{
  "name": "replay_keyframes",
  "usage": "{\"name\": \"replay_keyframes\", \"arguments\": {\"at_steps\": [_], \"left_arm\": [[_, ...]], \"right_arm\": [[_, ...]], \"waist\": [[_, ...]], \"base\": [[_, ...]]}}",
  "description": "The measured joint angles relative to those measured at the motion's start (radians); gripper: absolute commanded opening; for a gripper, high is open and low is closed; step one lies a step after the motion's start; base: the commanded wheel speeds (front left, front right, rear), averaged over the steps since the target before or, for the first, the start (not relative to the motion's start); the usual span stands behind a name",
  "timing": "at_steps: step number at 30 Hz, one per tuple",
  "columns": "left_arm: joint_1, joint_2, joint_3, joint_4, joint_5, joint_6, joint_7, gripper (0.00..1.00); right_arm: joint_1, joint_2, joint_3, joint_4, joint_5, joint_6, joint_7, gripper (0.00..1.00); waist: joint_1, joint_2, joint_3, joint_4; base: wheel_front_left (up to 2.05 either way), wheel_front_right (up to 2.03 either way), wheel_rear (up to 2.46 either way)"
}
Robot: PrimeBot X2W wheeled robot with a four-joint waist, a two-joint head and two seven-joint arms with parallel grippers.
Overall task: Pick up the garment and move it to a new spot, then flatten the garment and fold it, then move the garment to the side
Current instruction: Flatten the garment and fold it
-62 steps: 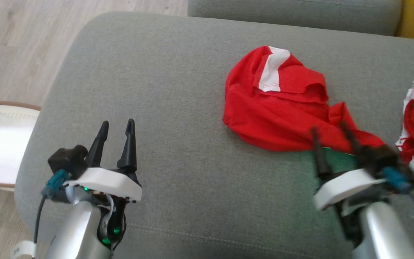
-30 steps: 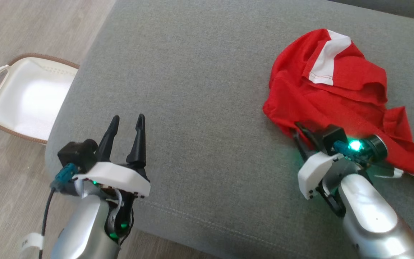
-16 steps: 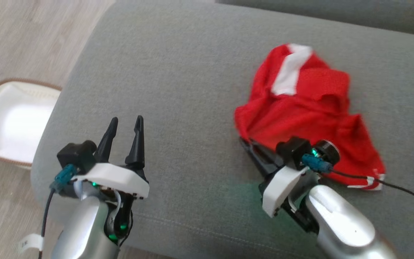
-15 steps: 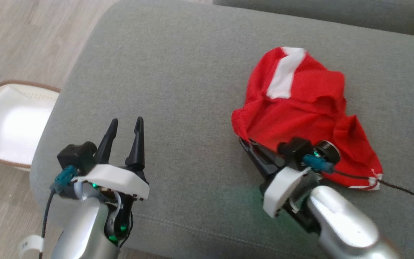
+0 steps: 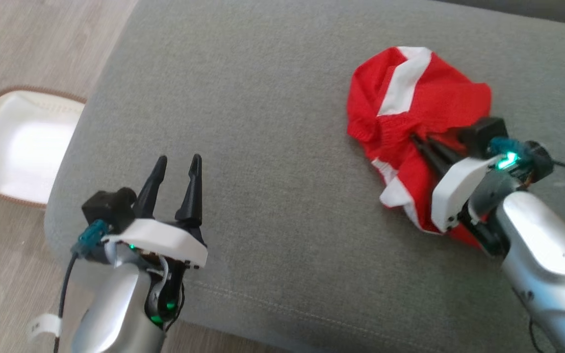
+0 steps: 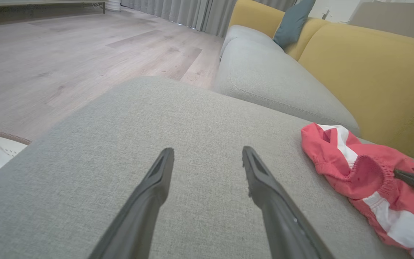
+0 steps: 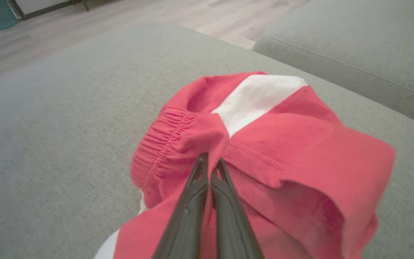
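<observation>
The garment, red shorts with white stripes and an elastic waistband, lies bunched on the right half of the grey cushion. My right gripper is shut on a fold of it near the waistband. The right wrist view has the two fingers pressed together with red cloth pinched at their tips. My left gripper stands open over bare cushion at the lower left, well apart from the garment. In the left wrist view the garment sits to the right of my open fingers.
A white basket with a brown rim stands on the wooden floor left of the cushion. The cushion's left and front edges are near my left arm. Another grey cushion and a yellow sofa back lie beyond.
My right gripper moved down and further over the garment and closed on it, so the cloth now bunches around the fingers. The left gripper kept its place; the camera shifted.
</observation>
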State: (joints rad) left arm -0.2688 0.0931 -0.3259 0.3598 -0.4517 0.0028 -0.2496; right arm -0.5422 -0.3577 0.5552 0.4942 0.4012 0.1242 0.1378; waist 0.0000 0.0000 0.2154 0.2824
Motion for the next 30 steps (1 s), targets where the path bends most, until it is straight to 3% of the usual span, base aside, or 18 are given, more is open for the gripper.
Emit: {"name": "replay_keyframes", "arguments": {"at_steps": [10, 11, 12, 15, 16, 17, 23, 30], "left_arm": [[-0.029, -0.004, 0.0, 0.016, 0.0, -0.004, 0.0, 1.0], [-0.031, -0.004, 0.0, 0.018, 0.0, -0.004, 0.0, 1.0], [-0.034, -0.005, 0.0, 0.018, 0.0, -0.004, 0.0, 1.0], [-0.044, -0.005, 0.001, 0.018, 0.0, -0.009, 0.0, 1.0], [-0.046, -0.005, 0.001, 0.018, 0.0, -0.011, 0.0, 1.0], [-0.047, -0.005, 0.001, 0.018, 0.001, -0.012, 0.0, 1.0], [-0.047, -0.003, 0.002, 0.02, 0.002, -0.011, 0.0, 1.0], [-0.045, 0.004, 0.005, 0.017, 0.009, -0.01, 0.0, 1.0]], "right_arm": [[-0.1, 0.0, 0.025, 0.205, -0.012, 0.0, -0.052, 0.0], [-0.107, 0.002, 0.025, 0.224, -0.018, 0.0, -0.06, 0.05], [-0.113, 0.006, 0.026, 0.24, -0.029, 0.0, -0.072, 0.38], [-0.127, 0.028, 0.035, 0.284, -0.056, 0.0, -0.107, 0.35], [-0.131, 0.036, 0.035, 0.297, -0.069, 0.0, -0.123, 0.79], [-0.135, 0.044, 0.032, 0.31, -0.075, 0.0, -0.137, 1.0], [-0.146, 0.091, 0.035, 0.344, -0.074, 0.0, -0.204, 1.0], [-0.143, 0.097, -0.026, 0.356, -0.074, 0.0, -0.264, 1.0]], "waist": [[0.0, 0.0, 0.037, 0.02], [0.0, 0.0, 0.039, 0.018], [0.0, 0.0, 0.04, 0.015], [0.0, 0.0, 0.041, 0.001], [0.0, 0.0, 0.04, -0.005], [0.0, 0.0, 0.04, -0.011], [0.0, 0.0, 0.023, -0.052], [0.0, 0.0, -0.016, -0.114]], "base": [[0.0, 0.0, 0.0], [0.0, 0.0, 0.0], [0.0, 0.0, 0.0], [0.0, 0.0, 0.0], [0.0, 0.0, 0.0], [0.0, 0.0, 0.0], [0.0, 0.0, 0.0], [0.0, 0.0, 0.0]]}}
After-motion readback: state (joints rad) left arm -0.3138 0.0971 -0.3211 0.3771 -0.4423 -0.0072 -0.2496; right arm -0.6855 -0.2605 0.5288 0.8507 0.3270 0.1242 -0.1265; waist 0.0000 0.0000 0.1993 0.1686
